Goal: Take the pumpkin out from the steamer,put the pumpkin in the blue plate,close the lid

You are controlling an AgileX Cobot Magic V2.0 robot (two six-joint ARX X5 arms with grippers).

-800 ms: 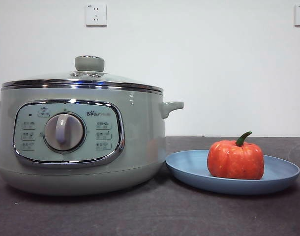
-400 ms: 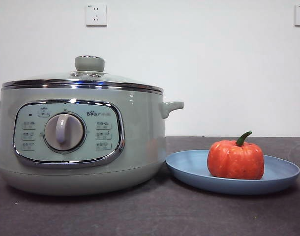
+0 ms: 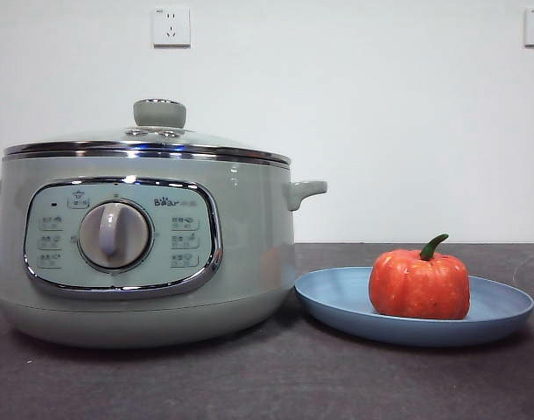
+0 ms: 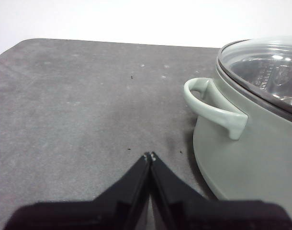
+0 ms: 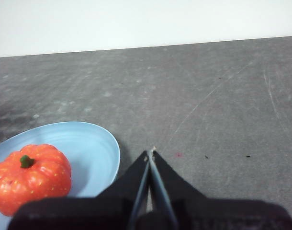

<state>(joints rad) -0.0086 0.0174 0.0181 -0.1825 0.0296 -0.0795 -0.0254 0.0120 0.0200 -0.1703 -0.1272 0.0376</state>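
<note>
My left gripper (image 4: 150,156): jaws pressed together, empty, above bare table (image 4: 79,105) beside the steamer (image 4: 251,143). My right gripper (image 5: 151,152): jaws likewise together, empty, just beside the blue plate (image 5: 95,148).

The pumpkin (image 3: 419,283) sits upright in the blue plate, clear of the steamer. The lid (image 3: 149,140) rests seated on the steamer rim, knob up.

Judgement: all three steps look finished; nothing left to grasp. Next move, if any, calls only for keeping both arms clear.

Count: one pumpkin, one plate, one steamer, one lid, two wall sockets (image 3: 171,26).
</note>
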